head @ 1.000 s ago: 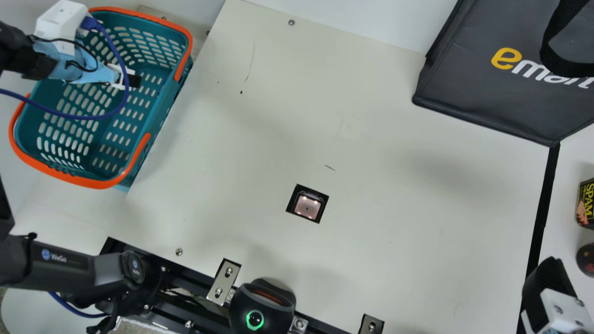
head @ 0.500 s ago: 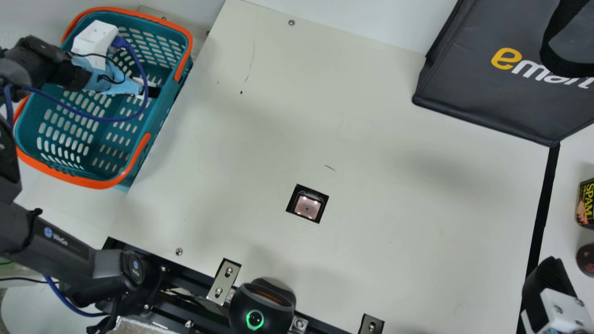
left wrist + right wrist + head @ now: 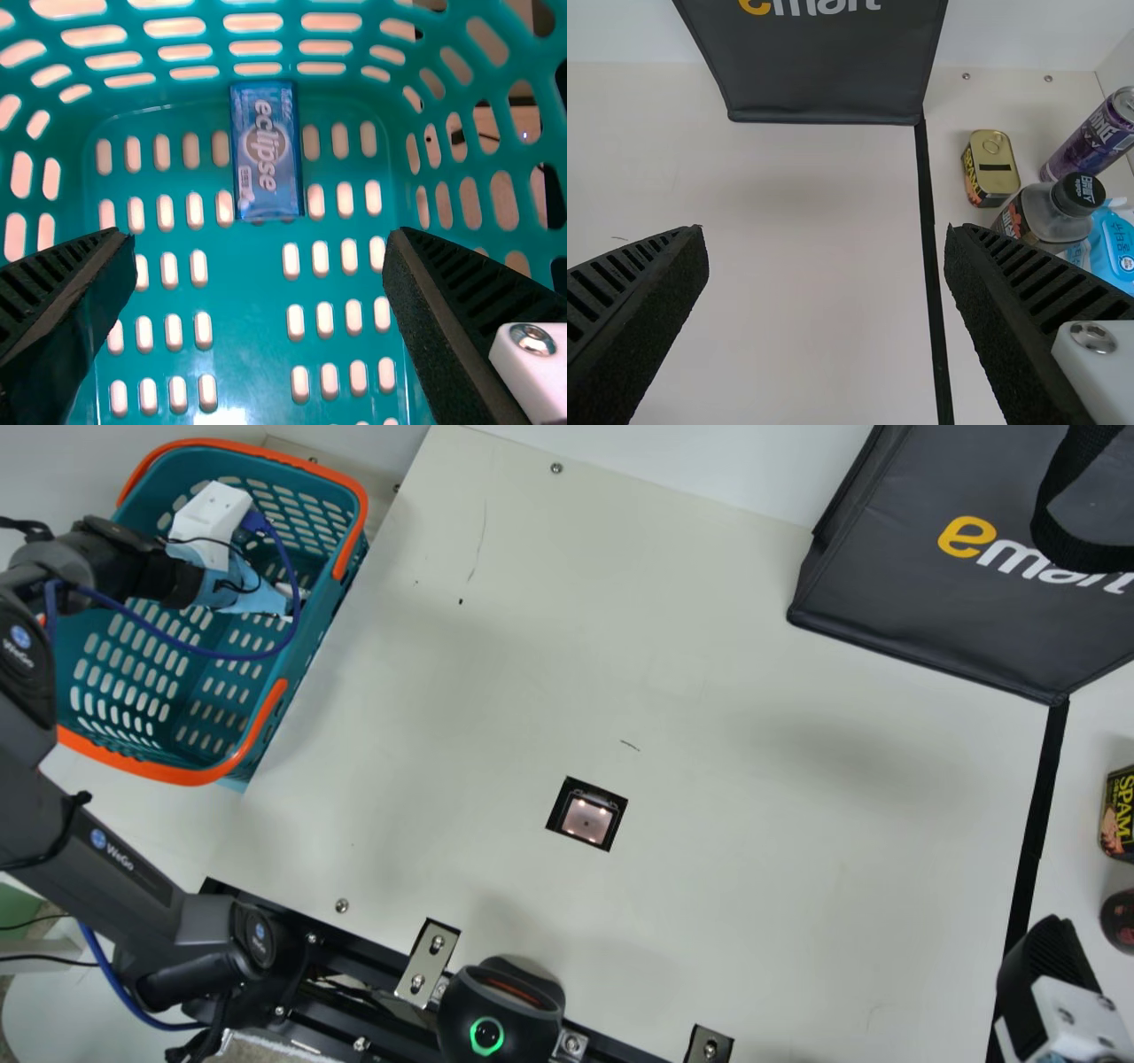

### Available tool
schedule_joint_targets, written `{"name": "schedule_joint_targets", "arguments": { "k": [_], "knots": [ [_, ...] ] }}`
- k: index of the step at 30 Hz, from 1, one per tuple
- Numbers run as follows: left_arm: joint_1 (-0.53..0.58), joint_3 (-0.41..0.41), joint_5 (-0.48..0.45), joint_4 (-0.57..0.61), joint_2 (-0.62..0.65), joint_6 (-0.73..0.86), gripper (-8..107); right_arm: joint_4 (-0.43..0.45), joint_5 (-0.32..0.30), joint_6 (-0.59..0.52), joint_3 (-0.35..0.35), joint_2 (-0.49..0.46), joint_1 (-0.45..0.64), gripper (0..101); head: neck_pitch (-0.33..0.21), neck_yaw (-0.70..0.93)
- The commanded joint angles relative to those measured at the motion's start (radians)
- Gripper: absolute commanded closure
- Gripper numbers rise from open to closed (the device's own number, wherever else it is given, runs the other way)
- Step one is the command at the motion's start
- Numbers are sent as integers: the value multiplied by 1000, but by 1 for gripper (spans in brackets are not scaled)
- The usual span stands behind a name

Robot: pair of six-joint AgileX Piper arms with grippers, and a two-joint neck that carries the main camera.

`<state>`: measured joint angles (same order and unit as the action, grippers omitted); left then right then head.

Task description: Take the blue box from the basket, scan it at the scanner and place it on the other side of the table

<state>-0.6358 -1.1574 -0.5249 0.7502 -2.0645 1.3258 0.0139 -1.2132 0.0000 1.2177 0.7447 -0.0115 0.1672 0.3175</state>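
1. Stage of task: early, in my judgement. The step in hand is the pick from the basket (image 3: 189, 776); no part of the job can be signed off as complete.
2. Blue box (image 3: 266, 150): located inside the basket, lying on its bottom by one end wall, printed face towards the wrist camera. It is apart from both fingers of the left claw.
3. Left claw (image 3: 257, 234): over the basket's interior, fingers set wide, nothing between them. The box lies ahead of the gap and roughly in line with it, so the approach appears sound.
4. Right claw (image 3: 826, 230): above the surface (image 3: 753, 850) at the robot's right, near the black strip (image 3: 930, 239). Fingers wide, holding nothing.
5. Scanner (image 3: 586, 820): window set in the surface, lit, with no item over it. Scan outstanding.
6. Far side, beyond the strip: a tin (image 3: 991, 168), a bottle (image 3: 1050, 212) and a purple can (image 3: 1094, 137) stand there. The blue box is not among them; placement outstanding.
7. Work remaining: grip the box, lift it past the basket wall, present its code to the scanner, set it down on the other side. A handover between arms may prove necessary.
8. Risk noted: the box sits close to the end wall, so a finger could catch the basket during the grasp.
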Motion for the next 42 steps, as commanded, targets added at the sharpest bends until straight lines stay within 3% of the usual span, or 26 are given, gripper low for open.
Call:
{"name": "schedule_joint_targets", "arguments": {
  "k": [1, 15, 33, 42],
  "knots": [
    [0, 0, 0, 0, 0, 0, 9, 0, 0, 0, 0, 0, 0, 6, -29, 4],
    [12, -16, -4, -21, 0, -32, 9, 0, 0, 0, 0, 0, 0, 6, -29, 4],
    [24, 17, 77, 115, -72, 137, 9, 0, 0, 0, 0, 0, 0, 6, -29, 4],
    [42, -11, 123, 161, -136, 161, 9, 0, 0, 0, 0, 0, 0, 6, -29, 4]
  ]
}}
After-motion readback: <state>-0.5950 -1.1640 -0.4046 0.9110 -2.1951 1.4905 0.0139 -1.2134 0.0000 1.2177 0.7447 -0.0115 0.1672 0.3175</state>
